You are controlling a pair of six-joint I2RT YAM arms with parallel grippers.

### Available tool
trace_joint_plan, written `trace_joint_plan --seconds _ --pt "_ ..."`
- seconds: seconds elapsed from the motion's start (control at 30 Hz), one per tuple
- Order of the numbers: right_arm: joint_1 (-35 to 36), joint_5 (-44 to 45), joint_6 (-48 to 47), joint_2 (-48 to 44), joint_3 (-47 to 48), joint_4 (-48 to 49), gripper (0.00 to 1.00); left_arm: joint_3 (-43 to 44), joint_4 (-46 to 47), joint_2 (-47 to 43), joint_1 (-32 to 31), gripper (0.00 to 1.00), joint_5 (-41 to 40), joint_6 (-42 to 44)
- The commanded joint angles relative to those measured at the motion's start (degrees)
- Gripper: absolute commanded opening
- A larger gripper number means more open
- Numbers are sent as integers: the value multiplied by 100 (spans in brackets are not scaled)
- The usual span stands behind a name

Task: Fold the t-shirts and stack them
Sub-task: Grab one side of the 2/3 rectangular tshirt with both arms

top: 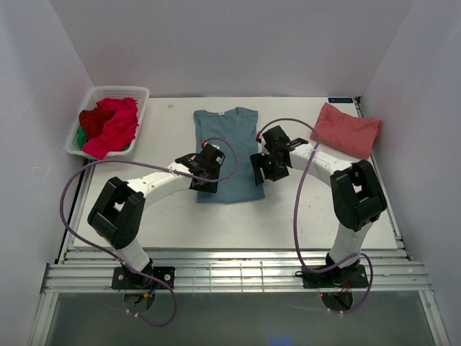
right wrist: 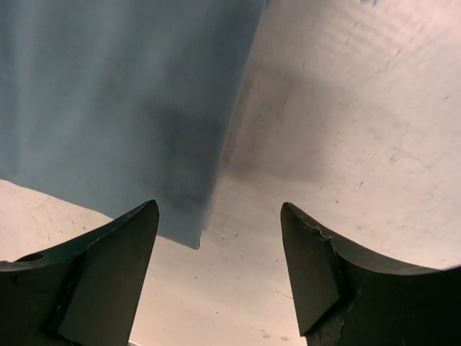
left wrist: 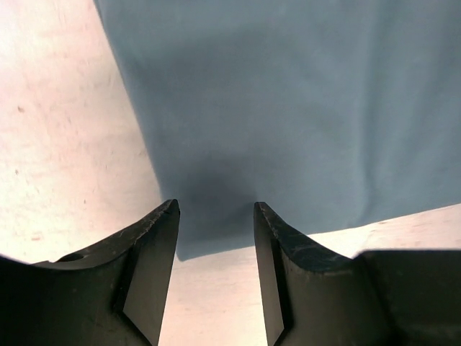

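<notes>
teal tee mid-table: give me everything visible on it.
The teal t-shirt is soft, matte cloth, lying flat on the white table as a long smooth rectangle, neckline at the far end, no sleeves sticking out. The left gripper and right gripper hang open over its near corners; neither holds it.

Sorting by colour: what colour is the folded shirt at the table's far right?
The folded shirt is salmon pink, clearest in the top external view.
</notes>
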Motion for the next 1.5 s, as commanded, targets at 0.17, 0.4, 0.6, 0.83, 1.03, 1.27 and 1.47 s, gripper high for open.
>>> trace_joint_plan --seconds 0.17,0.4,0.6,0.83,1.03,1.27,1.47 --pt "48 -651 227 -283 -465 233 75 -395 -25 -76 115 57 -178 -97" --pt "56 -1029 351 -177 -641 453 74 -729 186 -32 326 57 -55 -88" --pt "100 -1099 377 -37 -747 471 73 -1002 406 38 467 57 269 -105" --pt "135 -1134 430 113 -861 462 71 -1117 397 179 476 56 604 -228" --pt "162 -1204 482 183 -1055 585 68 -1372 292 240 476 50 771 -413" --pt "215 -1222 518 245 -1028 603 61 -1459 -94 285 476 40 833 -606" --pt "241 -1152 474 227 -1134 515 15 -1697 -183 346 476 2 867 -615"
